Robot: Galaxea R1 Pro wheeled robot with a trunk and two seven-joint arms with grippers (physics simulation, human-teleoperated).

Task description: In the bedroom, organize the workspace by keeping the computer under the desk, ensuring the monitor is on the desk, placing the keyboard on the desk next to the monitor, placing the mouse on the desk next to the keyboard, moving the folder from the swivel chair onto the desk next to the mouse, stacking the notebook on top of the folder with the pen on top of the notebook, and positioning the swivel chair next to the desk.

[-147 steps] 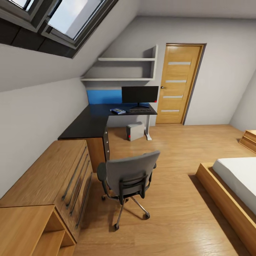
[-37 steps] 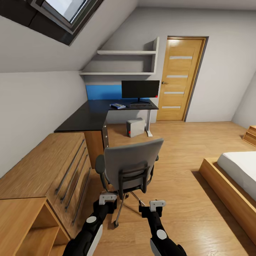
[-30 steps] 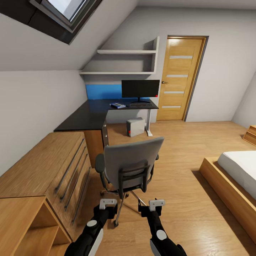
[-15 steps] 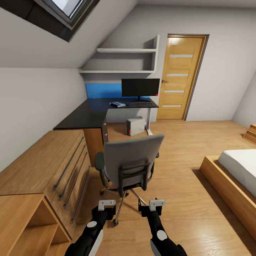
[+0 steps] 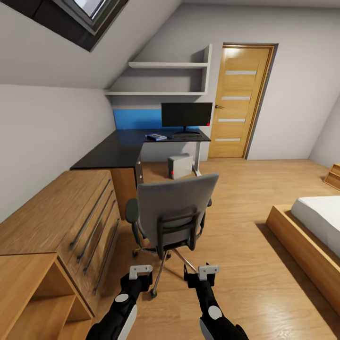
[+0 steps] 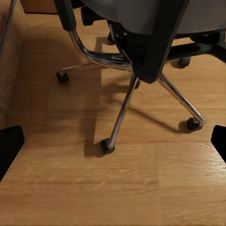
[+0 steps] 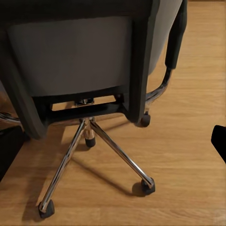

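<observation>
Swivel chair [image 5: 172, 215] stands just ahead, its back to the robot, well apart from the table [image 5: 123, 150]. Left tool [image 5: 141, 271] and right tool [image 5: 208, 271] hover spread and empty; reaching the chair to push it in likely comes next.

An attic bedroom in a home, doubling as a study: a sloped ceiling with a skylight [image 5: 89, 12], a low wooden-framed bed [image 5: 311, 236], a wooden chest of drawers [image 5: 61, 222], a corner desk [image 5: 118, 151] with a monitor [image 5: 186, 114], wall shelves [image 5: 167, 64], a wooden door [image 5: 238, 104].

Both arms reach forward, low.
The black-and-white left gripper [image 5: 141, 270] and right gripper [image 5: 208, 271] hold their jaws spread apart.
</observation>
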